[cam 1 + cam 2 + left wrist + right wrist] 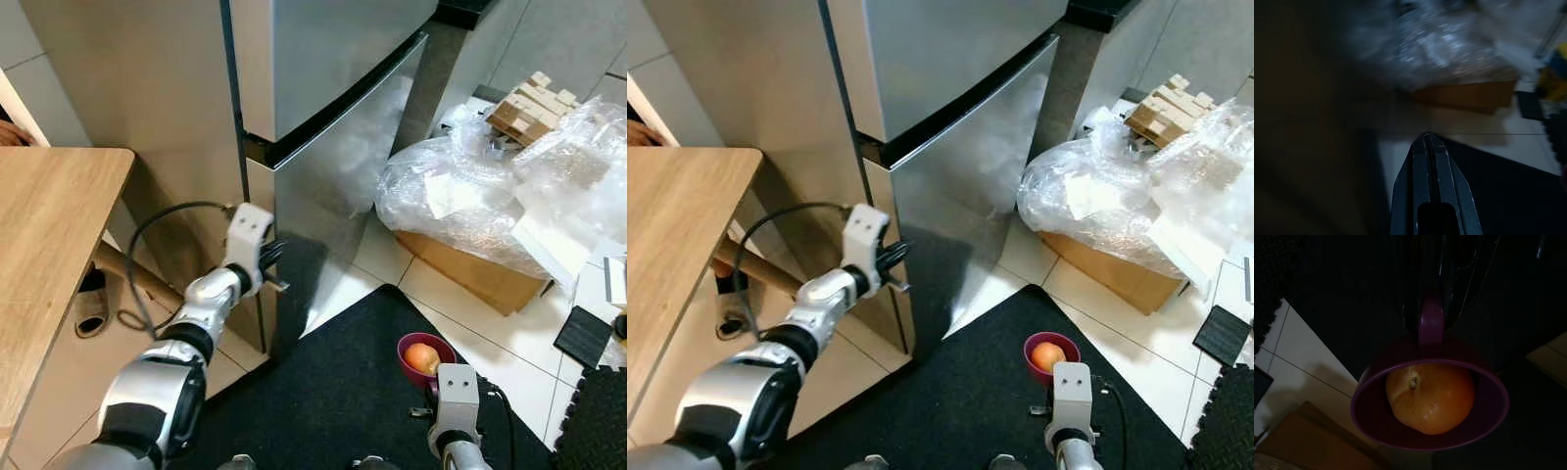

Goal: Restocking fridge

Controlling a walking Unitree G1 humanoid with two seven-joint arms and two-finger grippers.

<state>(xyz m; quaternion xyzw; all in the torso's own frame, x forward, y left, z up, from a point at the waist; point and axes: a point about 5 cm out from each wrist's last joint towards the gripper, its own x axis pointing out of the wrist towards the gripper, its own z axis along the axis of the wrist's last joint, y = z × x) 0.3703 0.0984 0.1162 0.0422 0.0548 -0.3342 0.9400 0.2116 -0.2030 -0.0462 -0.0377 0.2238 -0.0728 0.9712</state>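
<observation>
Right gripper (pixel 1432 316) clamps purple cup (pixel 1400 426) (orange (pixel 1430 396) inside) by fridge (pixel 333 147).

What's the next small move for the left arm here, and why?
Probably hook the left gripper behind the edge of the lower fridge door and pull. Both doors look closed, its shut fingers sit right at that edge, and the right gripper already holds the purple cup with the orange.

My head's two eyes look down at the tall steel fridge (pixel 333 117); wrist cameras peer close along my fingers.
</observation>
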